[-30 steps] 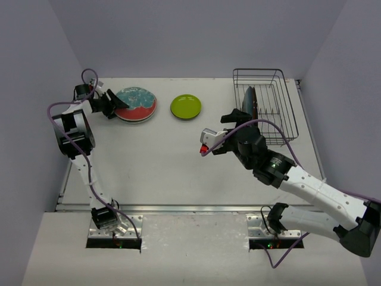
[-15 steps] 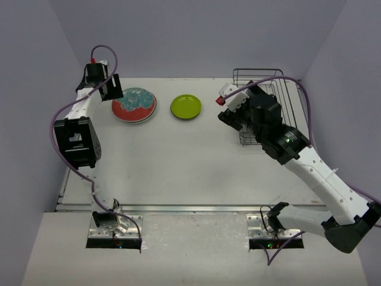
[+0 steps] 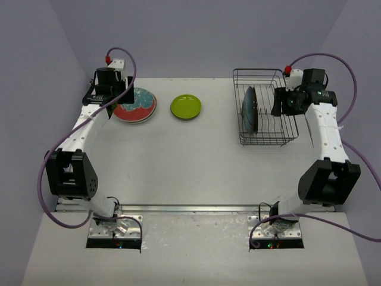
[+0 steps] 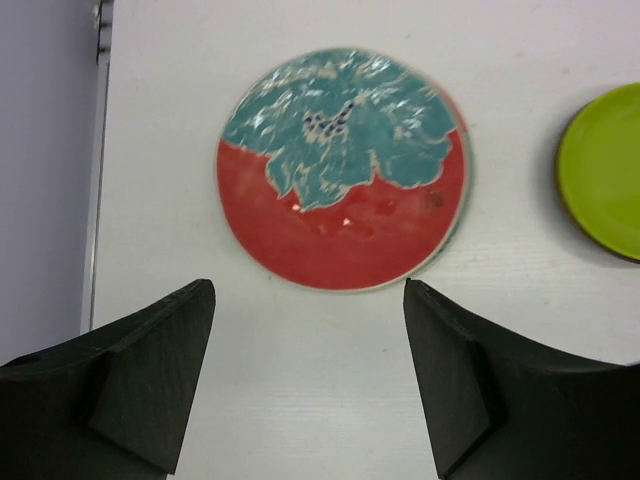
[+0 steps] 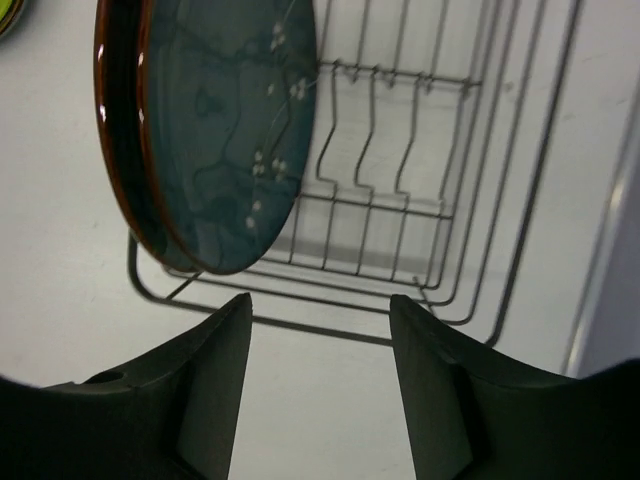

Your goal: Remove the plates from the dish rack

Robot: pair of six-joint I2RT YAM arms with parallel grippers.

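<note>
The dish rack (image 3: 269, 142) stands at the back right, its wire floor (image 5: 402, 212) showing in the right wrist view. A dark teal-blue plate (image 3: 250, 109) (image 5: 225, 130) stands upright in its left part, and a plate with a reddish rim (image 5: 112, 140) stands close behind it. My right gripper (image 3: 278, 102) (image 5: 320, 300) hovers over the rack to the right of these plates, open and holding nothing. A red and teal-patterned plate (image 3: 136, 105) (image 4: 345, 170) lies flat at the back left, on top of a pale one. My left gripper (image 3: 114, 97) (image 4: 308, 290) is open just beside it, holding nothing.
A lime green plate (image 3: 186, 106) (image 4: 605, 170) lies flat between the stack and the rack. The table's left edge (image 4: 97, 200) runs close to the left gripper, with the purple wall beyond. The right wall stands close to the right of the rack.
The right arm swung from mid-table to the rack's right side, its jaws narrowing. The left arm rose and drew back from the patterned plate, jaws wider.
</note>
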